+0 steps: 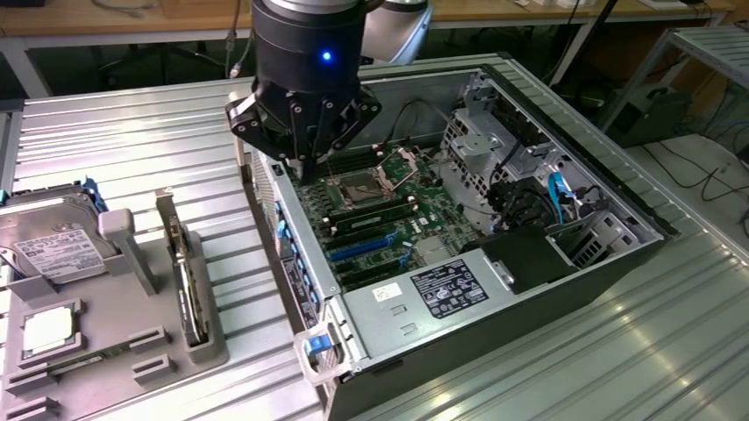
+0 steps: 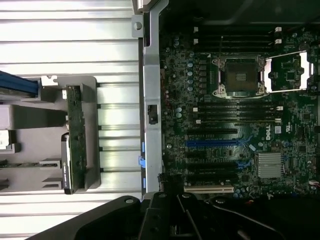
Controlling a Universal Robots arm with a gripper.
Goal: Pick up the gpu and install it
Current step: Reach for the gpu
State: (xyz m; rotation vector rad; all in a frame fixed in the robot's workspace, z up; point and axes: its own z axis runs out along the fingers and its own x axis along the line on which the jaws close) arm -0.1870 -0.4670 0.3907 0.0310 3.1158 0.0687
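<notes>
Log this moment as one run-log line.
stage: gpu not yet picked | gripper: shut, empty, over open computer case | gpu: on edge in gray holder beside case

I see ribbed metal tabletop around the fingers; wooden desks far beyond them, cables on pale floor.

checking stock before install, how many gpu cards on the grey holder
1: the gpu stands on edge in the grey holder, to the exterior view's left of the case. The holder runs out of frame, so another may be hidden.
</notes>
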